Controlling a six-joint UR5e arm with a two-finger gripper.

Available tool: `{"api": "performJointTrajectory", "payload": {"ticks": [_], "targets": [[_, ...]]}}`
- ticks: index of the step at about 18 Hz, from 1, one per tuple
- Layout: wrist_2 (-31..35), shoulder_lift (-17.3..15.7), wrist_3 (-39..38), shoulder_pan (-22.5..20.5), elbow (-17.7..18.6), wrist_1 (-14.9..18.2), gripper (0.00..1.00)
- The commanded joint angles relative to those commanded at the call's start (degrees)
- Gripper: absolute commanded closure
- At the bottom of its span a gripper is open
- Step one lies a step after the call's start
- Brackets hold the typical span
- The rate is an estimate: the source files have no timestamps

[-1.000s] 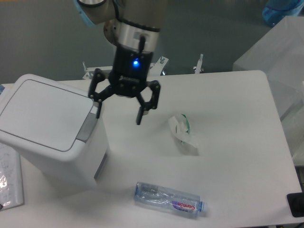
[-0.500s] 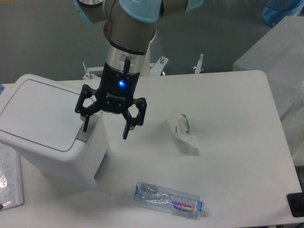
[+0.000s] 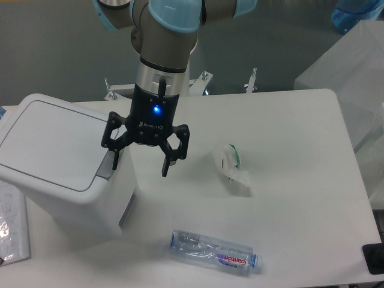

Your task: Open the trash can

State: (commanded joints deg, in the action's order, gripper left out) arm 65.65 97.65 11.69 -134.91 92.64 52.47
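Since half a second ago, we see the gripper (image 3: 140, 162) has shifted slightly to the right and a little lower, and it hangs at the right edge of the trash can (image 3: 57, 162), with its fingers spread wide apart and nothing held between them. One fingertip (image 3: 114, 161) sits over the grey push tab (image 3: 106, 162) on the can's right side; we cannot tell whether it touches the tab. The other finger points down over the white table (image 3: 300, 180) just right of the can. A blue light glows on the gripper body. We see the trash can at the left of the table, a large white boxy bin with rounded corners, its flat lid closed, so whatever is inside is hidden. Right of the can and well apart from it lies a crumpled clear wrapper (image 3: 231, 165) with a touch of green. Below and to the right of the can's base, a clear plastic bottle (image 3: 213, 252) lies on its side, with a pink label; its contents are hard to make out. Left of the can, a flat whitish object (image 3: 13, 222) is cut off by the frame edge, and we cannot identify it.
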Motion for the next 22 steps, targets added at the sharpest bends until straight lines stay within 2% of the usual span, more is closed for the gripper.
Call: {"api": "performJointTrajectory", "payload": {"ticks": [22], "targets": [[0.00,-0.26,0.00,0.09,2.02,0.18,0.00]]}}
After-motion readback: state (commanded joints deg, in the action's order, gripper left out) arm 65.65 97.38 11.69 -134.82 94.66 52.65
